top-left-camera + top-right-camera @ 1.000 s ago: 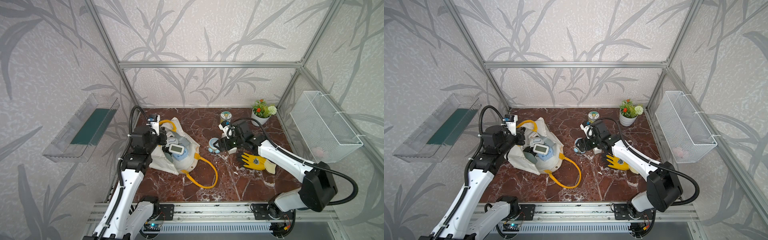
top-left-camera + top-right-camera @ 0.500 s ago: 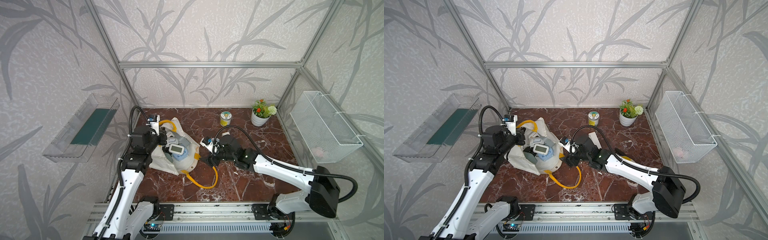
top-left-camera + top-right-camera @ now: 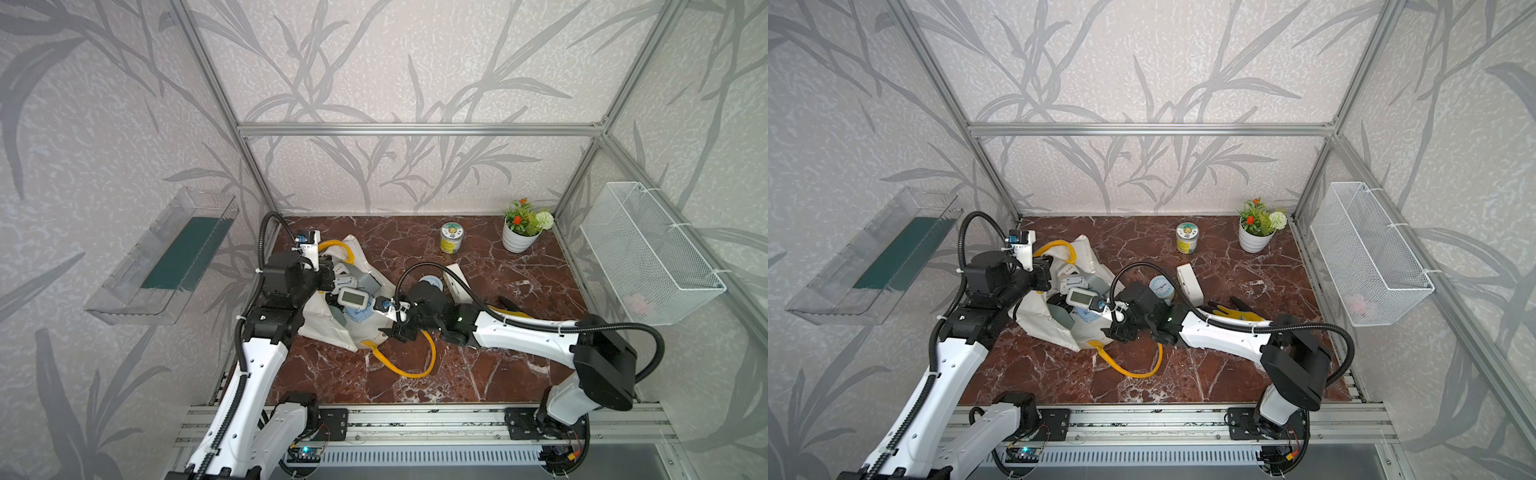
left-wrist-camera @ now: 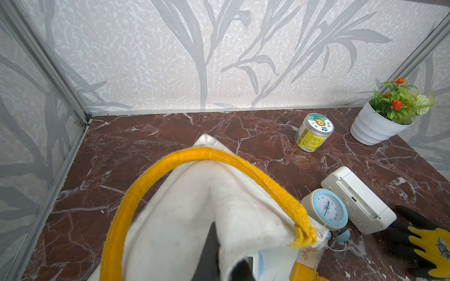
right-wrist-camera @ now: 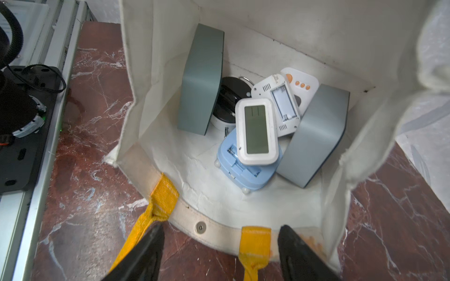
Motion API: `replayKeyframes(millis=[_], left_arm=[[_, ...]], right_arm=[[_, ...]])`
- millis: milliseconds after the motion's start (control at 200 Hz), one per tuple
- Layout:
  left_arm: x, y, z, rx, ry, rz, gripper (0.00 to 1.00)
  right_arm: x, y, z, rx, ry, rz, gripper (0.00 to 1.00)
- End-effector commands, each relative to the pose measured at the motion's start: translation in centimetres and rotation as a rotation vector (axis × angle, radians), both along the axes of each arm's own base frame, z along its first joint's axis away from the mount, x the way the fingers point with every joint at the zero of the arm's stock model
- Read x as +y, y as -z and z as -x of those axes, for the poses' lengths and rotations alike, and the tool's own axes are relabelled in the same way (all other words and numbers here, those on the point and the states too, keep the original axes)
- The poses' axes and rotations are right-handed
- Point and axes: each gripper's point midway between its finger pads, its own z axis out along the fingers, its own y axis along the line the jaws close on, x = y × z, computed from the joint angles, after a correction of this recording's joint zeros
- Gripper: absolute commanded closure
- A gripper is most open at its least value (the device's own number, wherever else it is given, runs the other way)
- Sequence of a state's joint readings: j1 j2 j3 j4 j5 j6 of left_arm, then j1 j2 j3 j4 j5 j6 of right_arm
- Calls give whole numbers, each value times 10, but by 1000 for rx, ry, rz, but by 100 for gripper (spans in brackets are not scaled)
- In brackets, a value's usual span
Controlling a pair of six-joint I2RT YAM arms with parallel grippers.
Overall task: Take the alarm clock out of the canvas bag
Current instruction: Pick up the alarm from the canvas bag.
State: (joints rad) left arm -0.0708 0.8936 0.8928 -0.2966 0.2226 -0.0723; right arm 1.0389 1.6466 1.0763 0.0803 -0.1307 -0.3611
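The left gripper (image 4: 225, 260) was clamped, seemingly on the rim of the limp canvas bag (image 5: 170, 97), while the right gripper (image 5: 221, 233) held empty fingers (image 5: 146, 253) apart, facing the likely light, rigid, slick alarm clock (image 5: 257, 132), best pinched across its narrow width.

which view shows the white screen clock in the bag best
The right wrist view: it looks straight into the open bag, so the clock lies large and unblocked, screen up. Both top views show the clock small, from afar. The left wrist view shows mostly the bag's outside.
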Motion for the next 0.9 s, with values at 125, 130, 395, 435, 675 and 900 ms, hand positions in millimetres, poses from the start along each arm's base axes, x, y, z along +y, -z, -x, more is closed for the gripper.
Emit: replayKeyframes(millis=[125,130,395,435,675,900], left_arm=[[-5,-40,-2,-116,30,25,100],[-5,-39,-2,-115,30,25,100],[-11,-41,-3,-113,57,59,100],[-12,-41,-3,-111,60,60,100],[-14,-41,-1,-106,77,65,100],[-16,-39,1,-102,87,70,100]], right_arm=[[41,1,4,-86,-88,-3,30],[42,2,5,-85,-90,-3,30],[65,24,-21,-131,-38,46,30],[68,26,-27,-149,-21,55,30],[80,34,-50,-202,15,89,28],[85,40,-62,-201,11,109,26]])
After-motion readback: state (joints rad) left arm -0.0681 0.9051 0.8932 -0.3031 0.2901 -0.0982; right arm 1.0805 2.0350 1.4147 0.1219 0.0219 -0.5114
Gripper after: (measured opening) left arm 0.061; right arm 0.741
